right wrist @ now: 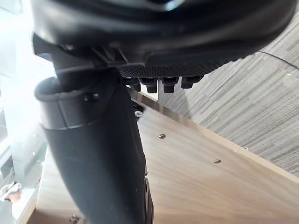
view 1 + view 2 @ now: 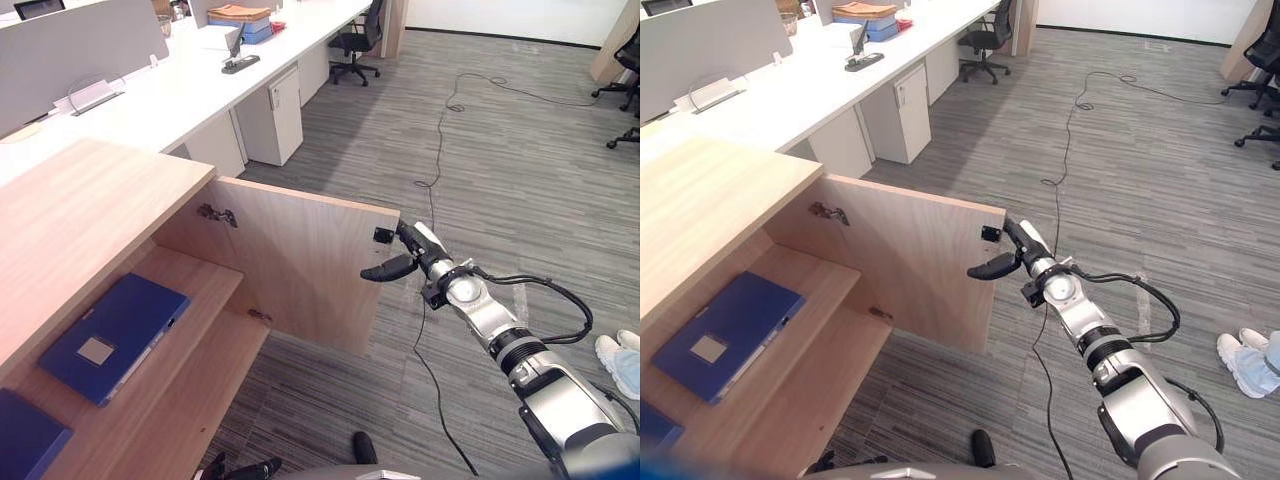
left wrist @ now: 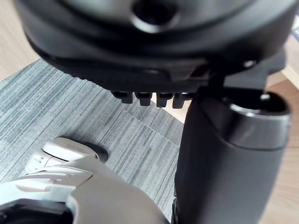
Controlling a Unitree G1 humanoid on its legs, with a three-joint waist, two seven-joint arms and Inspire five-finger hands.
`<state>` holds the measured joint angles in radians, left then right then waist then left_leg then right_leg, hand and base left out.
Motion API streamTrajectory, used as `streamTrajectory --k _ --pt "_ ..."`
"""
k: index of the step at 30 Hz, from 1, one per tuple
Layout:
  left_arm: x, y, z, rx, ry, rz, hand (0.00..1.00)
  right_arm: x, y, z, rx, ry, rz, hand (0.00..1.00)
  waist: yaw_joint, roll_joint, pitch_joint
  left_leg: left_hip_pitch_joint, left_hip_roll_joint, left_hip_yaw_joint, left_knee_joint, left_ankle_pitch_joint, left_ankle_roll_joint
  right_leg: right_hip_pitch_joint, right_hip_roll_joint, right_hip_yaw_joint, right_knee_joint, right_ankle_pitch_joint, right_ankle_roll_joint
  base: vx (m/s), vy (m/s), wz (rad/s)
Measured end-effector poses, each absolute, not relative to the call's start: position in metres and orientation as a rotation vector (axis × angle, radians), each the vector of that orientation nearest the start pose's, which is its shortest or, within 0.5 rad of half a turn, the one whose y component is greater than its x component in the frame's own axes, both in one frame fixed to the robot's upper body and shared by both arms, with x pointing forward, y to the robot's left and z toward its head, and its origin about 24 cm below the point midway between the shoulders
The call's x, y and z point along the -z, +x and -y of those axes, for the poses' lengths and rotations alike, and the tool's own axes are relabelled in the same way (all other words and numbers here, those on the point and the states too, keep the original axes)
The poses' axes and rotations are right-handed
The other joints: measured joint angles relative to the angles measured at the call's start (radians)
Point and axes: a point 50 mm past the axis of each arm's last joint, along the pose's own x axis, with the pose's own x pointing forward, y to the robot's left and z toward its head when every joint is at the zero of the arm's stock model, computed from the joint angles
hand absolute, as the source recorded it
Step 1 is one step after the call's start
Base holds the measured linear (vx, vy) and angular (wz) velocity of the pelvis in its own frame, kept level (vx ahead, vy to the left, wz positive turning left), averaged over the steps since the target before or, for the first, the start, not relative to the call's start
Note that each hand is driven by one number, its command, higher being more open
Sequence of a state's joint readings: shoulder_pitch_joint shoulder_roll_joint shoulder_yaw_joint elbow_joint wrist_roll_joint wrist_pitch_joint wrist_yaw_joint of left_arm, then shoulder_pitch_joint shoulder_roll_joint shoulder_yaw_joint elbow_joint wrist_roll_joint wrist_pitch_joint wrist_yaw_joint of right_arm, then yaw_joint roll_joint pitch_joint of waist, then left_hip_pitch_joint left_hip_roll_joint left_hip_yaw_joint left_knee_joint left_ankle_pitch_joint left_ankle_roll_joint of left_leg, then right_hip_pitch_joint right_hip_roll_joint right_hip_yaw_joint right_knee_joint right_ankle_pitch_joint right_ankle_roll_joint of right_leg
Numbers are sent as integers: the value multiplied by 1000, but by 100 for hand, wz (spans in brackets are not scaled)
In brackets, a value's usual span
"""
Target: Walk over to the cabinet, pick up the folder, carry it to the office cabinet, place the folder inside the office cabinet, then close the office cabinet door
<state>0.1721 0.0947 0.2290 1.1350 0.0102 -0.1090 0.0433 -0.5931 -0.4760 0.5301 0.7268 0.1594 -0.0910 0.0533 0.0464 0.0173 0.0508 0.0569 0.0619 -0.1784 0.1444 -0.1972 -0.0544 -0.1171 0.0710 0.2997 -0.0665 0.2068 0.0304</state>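
The right hand [image 2: 412, 252], fingers straight and thumb apart, touches the free edge of the one open door [image 2: 300, 270]. Well left of it, inside the office cabinet [image 2: 80, 200], lie two blue folders: the folder [image 2: 115, 335] and a corner folder [image 2: 25, 440]. Its wrist view shows the left hand [image 3: 229, 158] relaxed above carpet [image 3: 56, 107].

Open-plan office, long white desks [image 2: 200, 90], swivel chairs [image 2: 357, 40], grey carpet [image 2: 500, 150]

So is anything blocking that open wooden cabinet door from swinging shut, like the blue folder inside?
Nothing visible does. The blue folder lies flat on the wooden shelf, with no part seen sticking out, and the swing path of the light wooden door looks bare. The right hand is at the door's free edge.
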Motion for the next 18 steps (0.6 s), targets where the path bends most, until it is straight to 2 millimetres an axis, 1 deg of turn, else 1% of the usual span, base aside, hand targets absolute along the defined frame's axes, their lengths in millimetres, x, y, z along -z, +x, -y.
streamTrajectory --k 1,3,4,6,7,9,10,11,12,13,15,16,17,18 --pt "167 43 -218 -337 -1 -1178 100 -39 342 173 -356 -597 -178 100 0 0 0 0 2 -1 0 0 -1 0 2 0 0 0 0 0 0 0" --pt "168 43 -219 -331 1 -1183 100 -38 333 174 -490 -712 -192 100 -6 -3 -2 -6 7 1 1 -3 -2 -6 9 0 -3 5 -8 35 -1 -5" --pt "167 43 -219 -327 5 -1183 100 -38 330 173 -532 -730 -200 100 -7 -3 -2 -5 9 2 2 -4 -2 -6 10 1 -4 6 -9 52 -2 -7" --pt "167 43 -223 -294 43 -1189 100 -29 315 163 -733 -807 -250 100 -20 -10 -8 -5 16 2 4 -6 -3 -5 20 4 -8 11 -15 62 -9 -8" --pt "167 44 -223 -286 50 -1190 100 -25 311 159 -785 -816 -266 100 -23 -13 -10 -6 18 3 5 -6 -3 -5 23 6 -10 13 -19 64 -16 -11" --pt "167 51 -222 -247 74 -1196 100 -10 292 137 -984 -831 -309 100 -25 -21 -14 -8 23 5 10 -9 -3 -5 29 11 -17 21 -29 56 -16 -9" --pt "168 52 -222 -237 78 -1197 100 -8 286 131 -1036 -830 -315 100 -24 -21 -14 -8 23 5 11 -9 -3 -5 30 11 -17 22 -28 43 -15 -3" --pt "168 53 -222 -225 84 -1199 100 -3 276 118 -1137 -821 -323 100 -23 -23 -15 -9 24 5 15 -11 0 -5 31 11 -17 24 -27 0 0 0" --pt "168 54 -222 -222 85 -1199 100 -1 271 112 -1187 -813 -330 100 -23 -23 -15 -9 24 5 15 -12 0 -5 31 11 -17 25 -27 32 -19 0" --pt "167 57 -222 -209 93 -1195 100 7 256 92 -1315 -770 -342 100 -16 -26 -17 -10 23 5 16 -13 3 -5 31 11 -17 26 -26 0 0 0" --pt "167 59 -222 -199 98 -1191 100 13 246 80 -1372 -736 -352 100 -4 -28 -18 -10 21 5 17 -15 5 -5 31 11 -17 27 -25 0 0 0" --pt "167 62 -221 -184 108 -1187 100 16 239 70 -1407 -705 -353 100 5 -30 -18 -13 17 4 18 -15 6 -5 29 11 -18 27 -22 4 3 4" --pt "167 66 -218 -164 119 -1183 100 19 234 64 -1457 -702 -371 100 13 -32 -19 -15 13 4 20 -15 6 -6 25 10 -18 26 -19 3 12 6" --pt "167 69 -217 -154 125 -1177 100 22 231 63 -1482 -705 -386 100 16 -34 -21 -16 11 3 21 -15 6 -6 22 9 -18 26 -19 0 24 5"
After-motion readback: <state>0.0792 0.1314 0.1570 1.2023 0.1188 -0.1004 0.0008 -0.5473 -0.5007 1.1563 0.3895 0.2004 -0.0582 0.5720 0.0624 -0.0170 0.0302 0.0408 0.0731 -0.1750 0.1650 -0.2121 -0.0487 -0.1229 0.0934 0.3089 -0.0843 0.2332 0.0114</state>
